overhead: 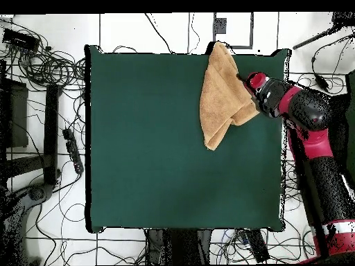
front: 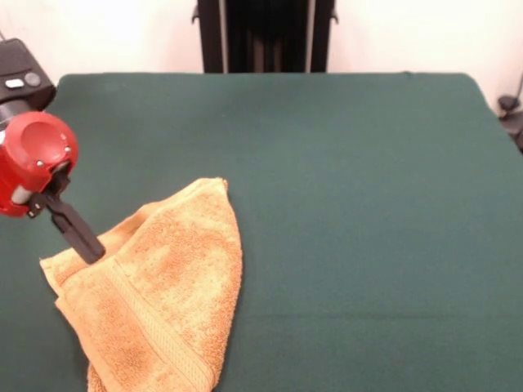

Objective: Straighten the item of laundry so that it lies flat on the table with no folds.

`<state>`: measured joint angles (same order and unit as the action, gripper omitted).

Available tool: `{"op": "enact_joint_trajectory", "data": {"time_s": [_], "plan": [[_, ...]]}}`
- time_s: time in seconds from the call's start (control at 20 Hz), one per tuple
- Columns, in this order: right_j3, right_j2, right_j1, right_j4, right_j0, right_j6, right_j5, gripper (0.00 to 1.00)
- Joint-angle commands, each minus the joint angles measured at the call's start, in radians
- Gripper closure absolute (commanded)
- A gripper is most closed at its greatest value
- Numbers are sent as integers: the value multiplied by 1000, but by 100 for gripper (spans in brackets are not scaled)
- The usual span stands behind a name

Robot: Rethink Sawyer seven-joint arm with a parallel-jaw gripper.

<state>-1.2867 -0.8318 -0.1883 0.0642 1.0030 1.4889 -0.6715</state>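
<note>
Red arm (front: 33,163) slants low over the table (front: 351,204), claw (front: 88,247) hovering over the folded towel (front: 163,286) edge

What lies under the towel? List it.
The towel rests folded on the green table, whose felt shows around most of it. Its lower layers are covered by the top fold. The end effector hovers over its edge.

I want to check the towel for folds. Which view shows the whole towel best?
The overhead view: the whole towel shows there, doubled over, its top end reaching the table's edge. The front view shows the woven band and folds closer, but the picture's bottom edge cuts the towel off.
</note>
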Motion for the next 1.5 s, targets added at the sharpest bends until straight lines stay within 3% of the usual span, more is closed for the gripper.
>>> {"op": "enact_joint_trajectory", "data": {"time_s": [0.05,0.45,0.75,1.0,1.5], "plan": [[-95,-10,64,-13,-63,47,51,100],[128,158,171,-198,-124,-174,-83,100],[257,241,239,-362,-167,-210,-106,100],[274,160,334,-405,-112,-283,-10,100],[367,158,349,-425,-135,-315,-131,100]]}}
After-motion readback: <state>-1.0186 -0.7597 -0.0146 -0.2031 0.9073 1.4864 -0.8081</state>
